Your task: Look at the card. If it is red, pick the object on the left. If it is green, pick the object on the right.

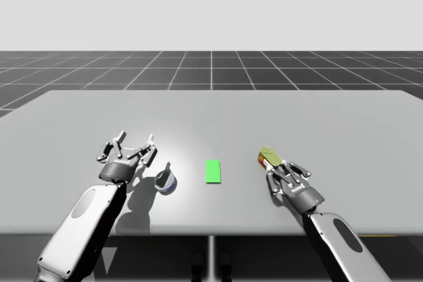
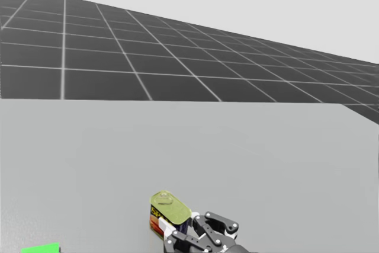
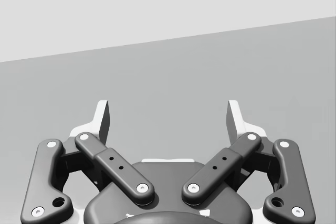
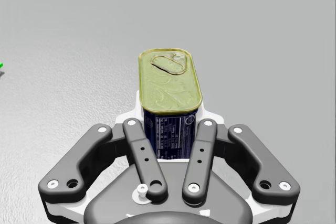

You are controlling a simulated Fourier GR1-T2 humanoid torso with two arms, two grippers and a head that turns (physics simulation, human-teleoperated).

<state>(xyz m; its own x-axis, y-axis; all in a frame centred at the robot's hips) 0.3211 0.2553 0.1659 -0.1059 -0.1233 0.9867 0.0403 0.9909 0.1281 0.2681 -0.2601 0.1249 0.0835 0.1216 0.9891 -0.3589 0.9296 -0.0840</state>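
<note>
Two pincers, different jobs: the robot's right pincer is pinching the oblong yellow-lidded can, which sits right of the green card on the worktop, while the left pincer hangs spread and empty. Imo the lift should go straight up, slow, with a firm squeeze so the can doesn't twist out.

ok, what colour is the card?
The card is green; the high view shows it best.
</note>
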